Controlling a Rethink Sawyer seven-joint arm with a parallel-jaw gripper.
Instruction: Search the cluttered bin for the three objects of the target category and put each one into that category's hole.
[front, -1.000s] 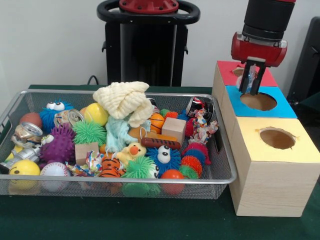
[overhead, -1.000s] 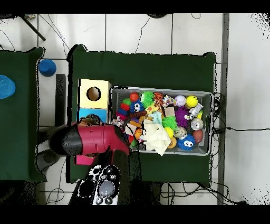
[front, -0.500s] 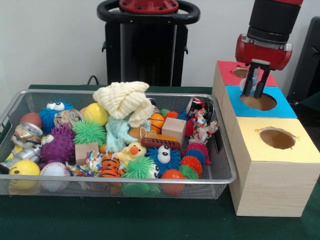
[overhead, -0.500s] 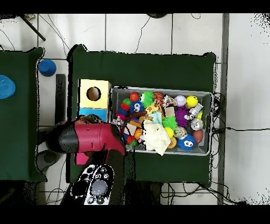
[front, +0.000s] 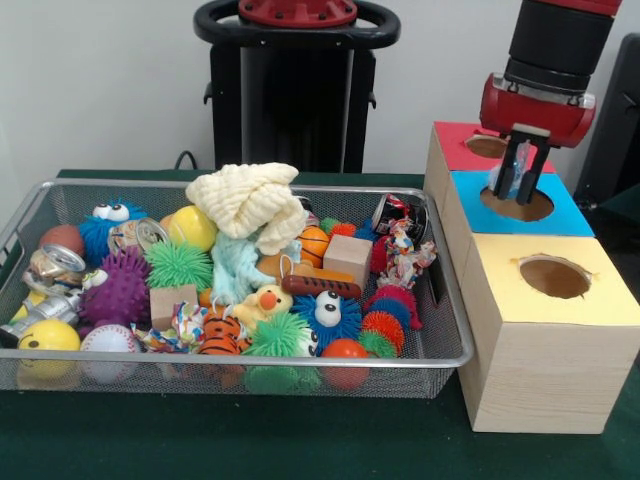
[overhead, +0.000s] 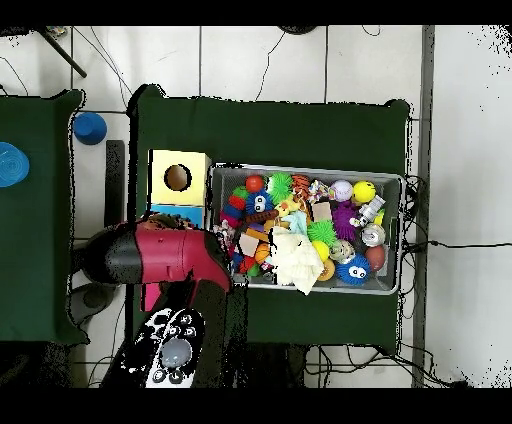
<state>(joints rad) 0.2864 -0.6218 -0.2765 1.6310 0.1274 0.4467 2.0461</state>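
Note:
My gripper (front: 516, 190) hangs just above the round hole in the blue-topped box (front: 560, 215), its fingers closed on a small pale shiny object (front: 519, 163) that I cannot identify. The wire bin (front: 250, 362) to the left holds a jumble of toys: crushed cans (front: 55, 265), spiky balls (front: 120, 290), a wooden block (front: 348, 256), a rubber duck (front: 264, 303) and a cream cloth (front: 245, 200). In the overhead view the red arm (overhead: 160, 258) covers the blue box and hides the gripper.
A red-topped box (front: 455, 140) stands behind the blue one, and a yellow-topped box (front: 600, 300) with its own hole in front. Overhead, the yellow box (overhead: 160, 165) and the bin (overhead: 400, 180) show on the green cloth. A blue cup (overhead: 89, 127) stands off the table.
In the front view the gripper has shifted right and slightly down, from the edge between the red and blue boxes to over the blue box's hole, still shut on the pale object.

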